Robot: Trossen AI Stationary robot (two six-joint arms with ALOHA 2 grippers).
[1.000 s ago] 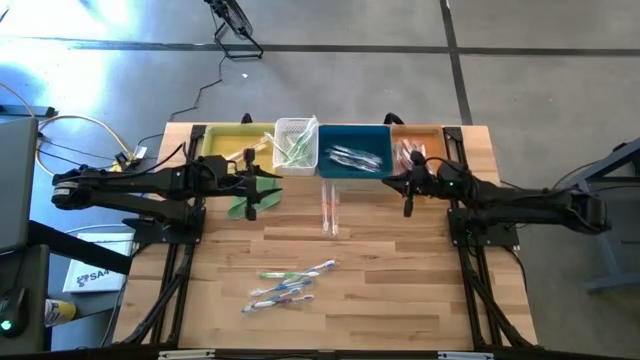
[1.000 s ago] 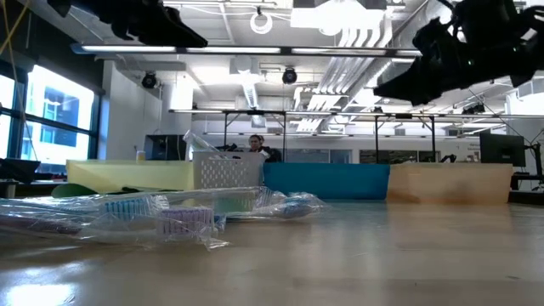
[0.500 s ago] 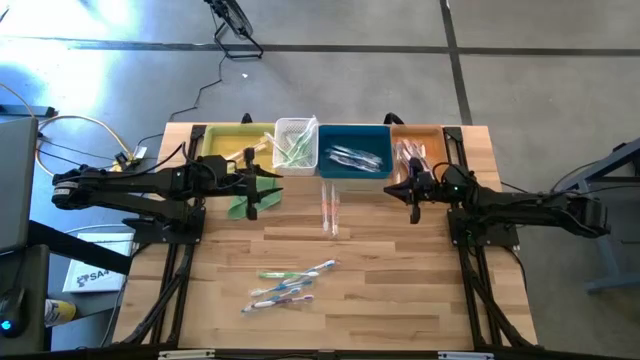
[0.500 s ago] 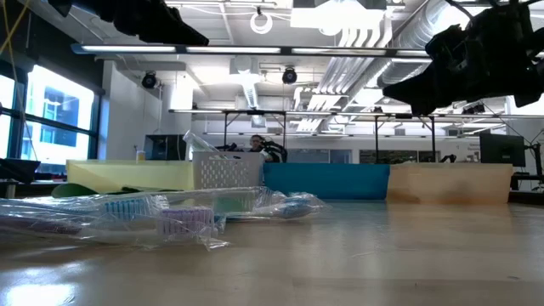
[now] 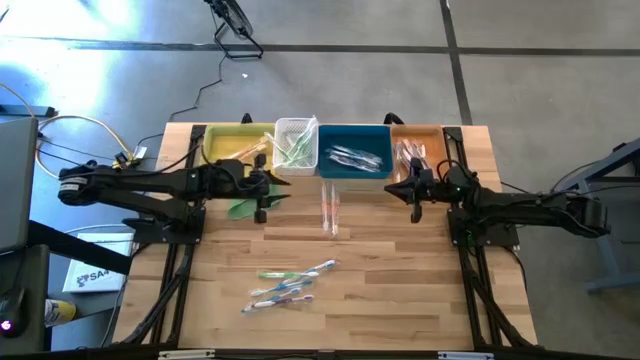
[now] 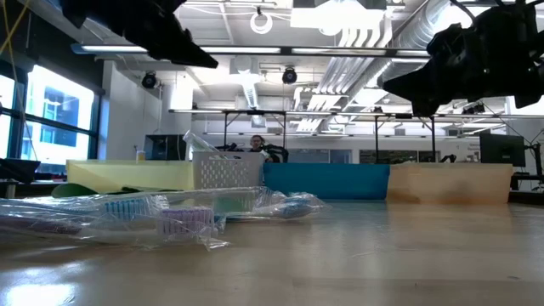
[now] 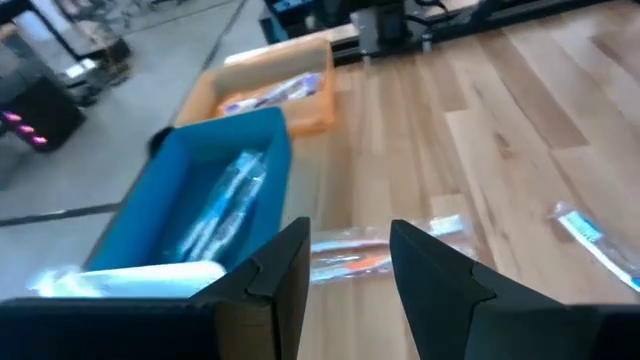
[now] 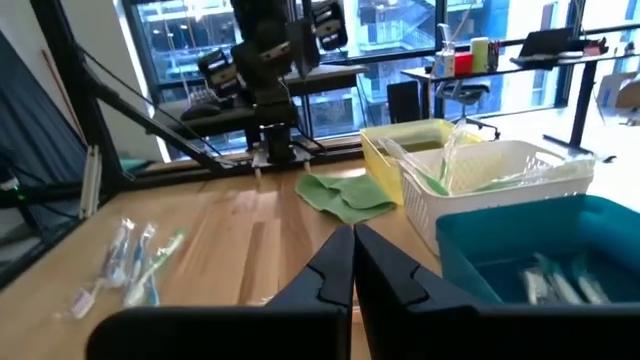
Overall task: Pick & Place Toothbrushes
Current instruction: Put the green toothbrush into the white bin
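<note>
Wrapped toothbrushes lie flat on the wooden table: an orange-handled pair (image 5: 329, 208) near the bins and a blue and green cluster (image 5: 288, 283) toward the near edge, also in the low view's foreground (image 6: 161, 217). My left gripper (image 5: 262, 210) hovers open above the folded green cloth (image 5: 243, 207), pointing toward the orange pair (image 7: 350, 263), which lies beyond its fingers. My right gripper (image 5: 414, 210) hangs shut and empty in front of the orange bin (image 5: 418, 148), its fingertips (image 8: 353, 240) together.
Along the far edge stand a yellow bin (image 5: 232, 143), a white basket (image 5: 296, 145) with green brushes, a blue bin (image 5: 353, 150) with blue ones and the orange bin with pink-red ones. Bare wood lies between the arms and along the near right.
My left gripper has moved a little toward the table's right, toward the orange toothbrush pair, sinking slightly and rolling. My right gripper moved a little toward the near edge and turned early on, then kept still. No toothbrush has moved.
</note>
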